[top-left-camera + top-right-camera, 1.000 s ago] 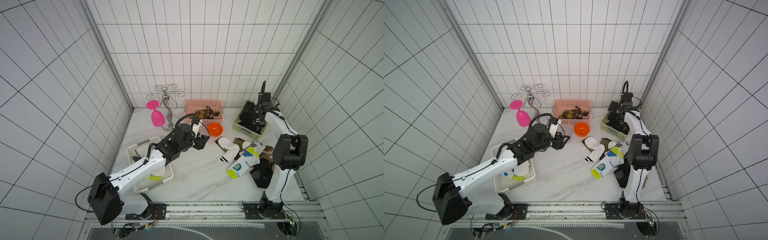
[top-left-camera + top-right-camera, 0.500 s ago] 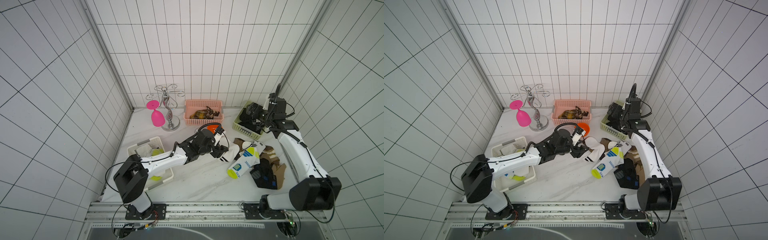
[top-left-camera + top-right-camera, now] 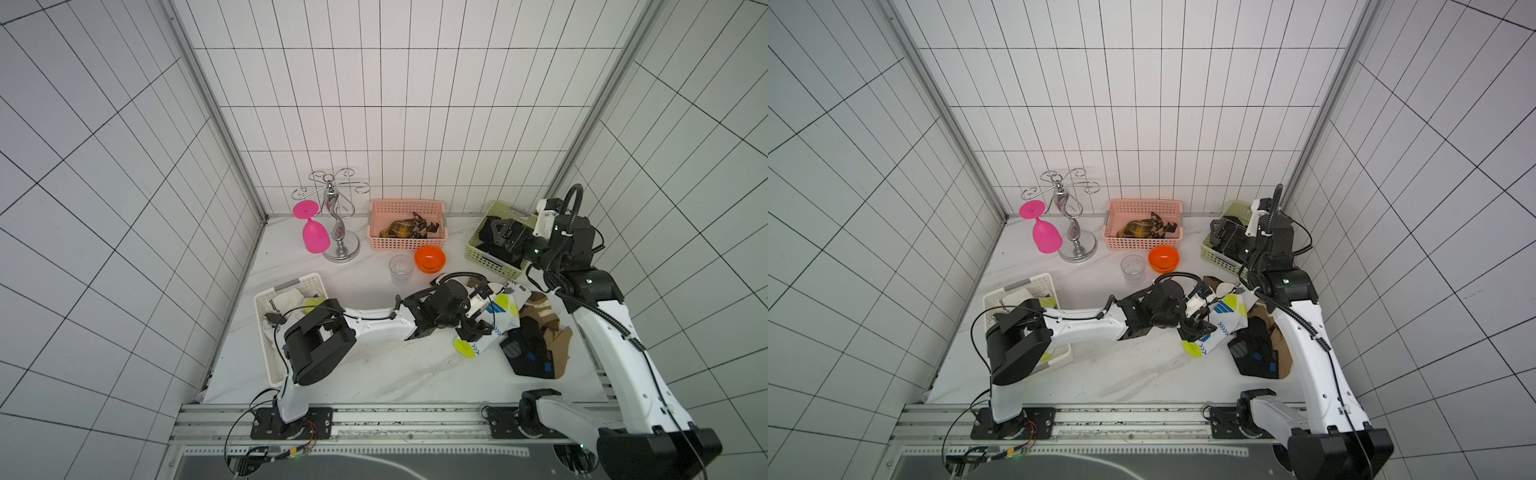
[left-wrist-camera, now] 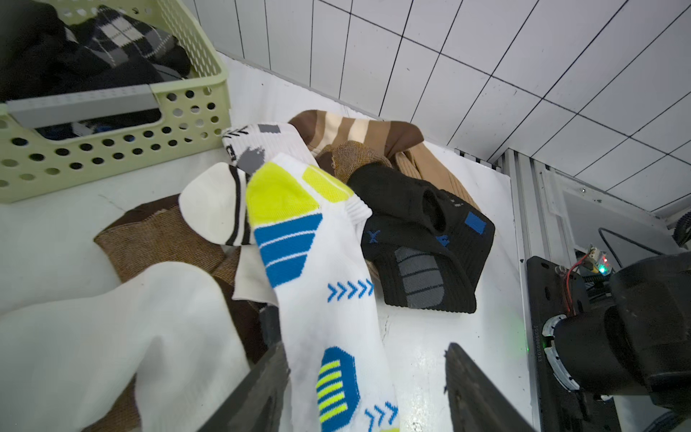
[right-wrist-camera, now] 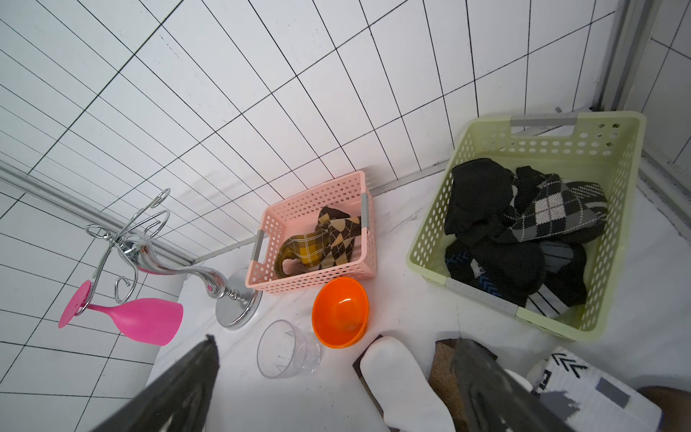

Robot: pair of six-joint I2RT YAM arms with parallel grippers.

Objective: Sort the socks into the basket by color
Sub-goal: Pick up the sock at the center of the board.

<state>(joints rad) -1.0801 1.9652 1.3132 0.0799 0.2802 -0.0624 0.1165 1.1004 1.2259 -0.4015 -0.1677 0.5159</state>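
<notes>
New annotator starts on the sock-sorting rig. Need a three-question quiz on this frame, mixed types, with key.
1. True or false: the pink basket holds brown plaid and argyle socks.
2. Which sock lies between the left gripper's open jaws? A) black with blue marks B) white sock with blue and neon-yellow marks C) brown striped
3. What is the main colour of the sock pile in the green basket?
Key: 1 true; 2 B; 3 black.

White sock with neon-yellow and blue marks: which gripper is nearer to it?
Left. The left gripper straddles the white sock, jaws open; the right gripper hangs over the green basket, apart.
</notes>
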